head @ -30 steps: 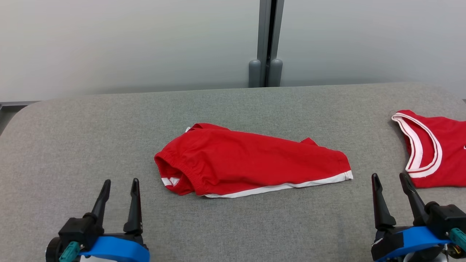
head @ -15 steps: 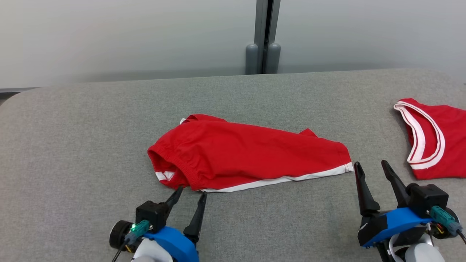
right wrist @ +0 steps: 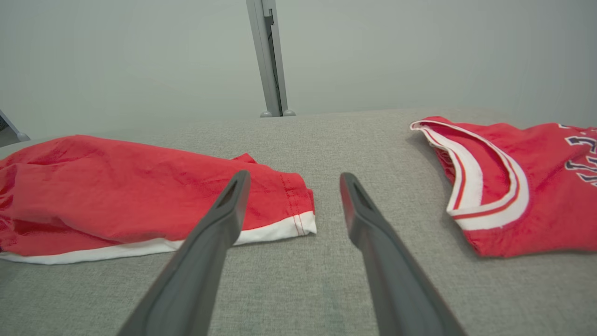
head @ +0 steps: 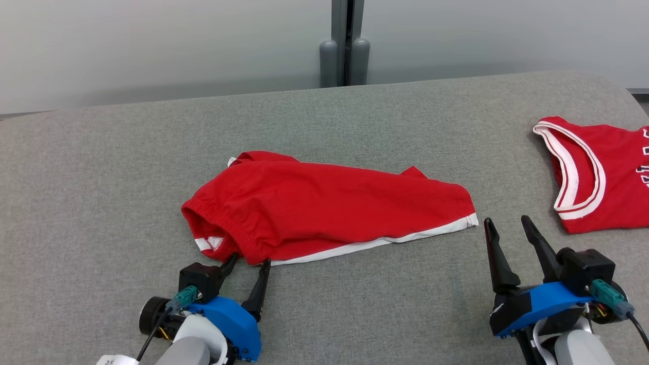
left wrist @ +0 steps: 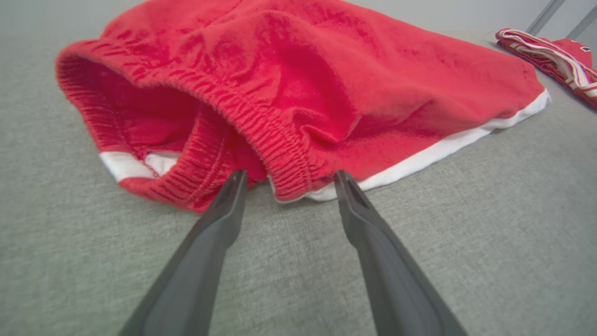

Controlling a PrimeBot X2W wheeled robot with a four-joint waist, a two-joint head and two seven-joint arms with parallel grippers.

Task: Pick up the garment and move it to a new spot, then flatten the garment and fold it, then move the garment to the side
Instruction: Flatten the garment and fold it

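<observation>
The left gripper (head: 250, 259) is showing two long dark tapering fingers (head: 259, 286); behind them a blue shell (head: 230, 319), a black block (head: 200, 279) and a teal plug (head: 185, 295) with a thin cable (head: 152, 334) are sitting. The right gripper (head: 506, 219) is looking the same.

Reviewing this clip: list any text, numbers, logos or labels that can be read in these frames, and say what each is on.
"3": what looks like the first character on the white tag at the head view's bottom-left edge; the rest is cut off.
Dark, white-edged letters on the red jersey: cut off by the picture's edge, unreadable.
Red shorts: no text visible.
</observation>
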